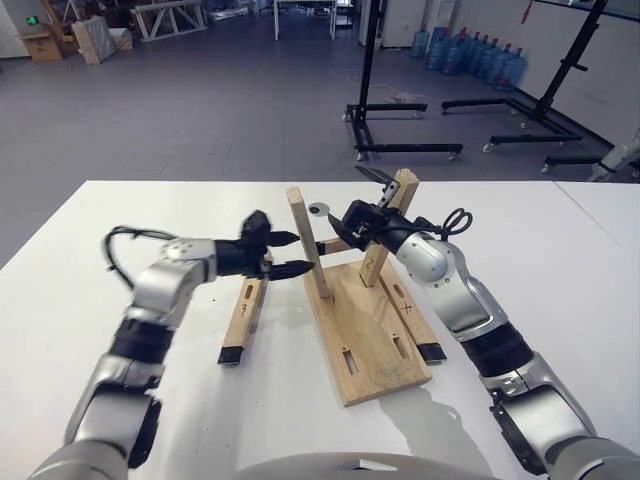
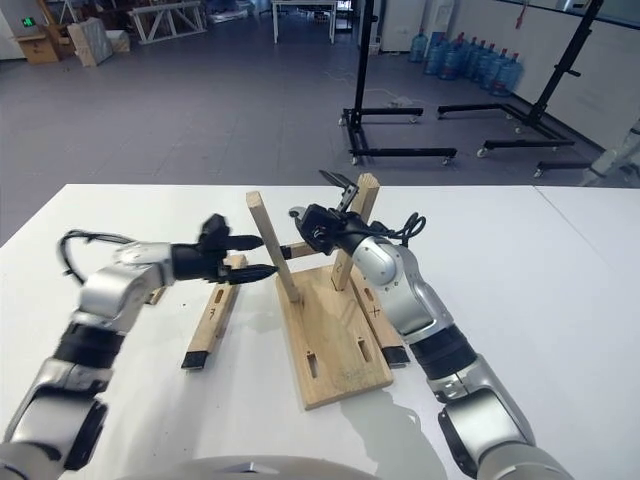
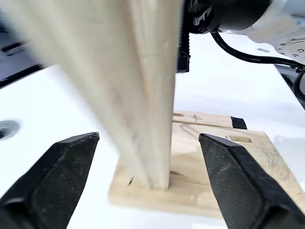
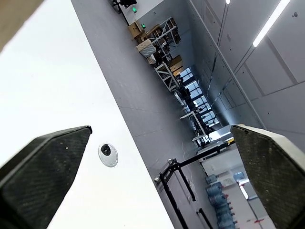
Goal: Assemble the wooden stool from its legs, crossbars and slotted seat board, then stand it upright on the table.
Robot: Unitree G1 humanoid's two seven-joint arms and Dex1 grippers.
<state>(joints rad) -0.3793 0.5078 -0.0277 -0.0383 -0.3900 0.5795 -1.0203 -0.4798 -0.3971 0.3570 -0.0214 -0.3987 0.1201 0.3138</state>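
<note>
- The slotted seat board (image 1: 375,345) lies flat in the middle of the table (image 1: 560,260), slots up, so it works as the base for the build.
- Two legs stand in its 12 o'clock end. The near-side leg (image 1: 305,240) is at 11 o'clock and leans a touch; the second upright leg (image 1: 392,220) is at 1 o'clock.
- A short crossbar (image 1: 335,247) looks to run between them, though the right arm partly hides it.
- The left gripper (image 1: 298,252) is at 9 o'clock. Its jaws are spread wide on either side of the leaning leg and not touching it, still opening, I'd say, as they draw back from it.
- The right gripper (image 4: 161,130) is up between the two uprights with its jaws wide apart and nothing in them. It's probably there to steady the frame.
- One loose leg (image 1: 245,310) lies at the board's 9 o'clock and another spare leg (image 1: 412,315) along its 3 o'clock edge, both parked within reach.
- By my reading it's about half built: two legs and a second crossbar to fit, then the flip upright.
</note>
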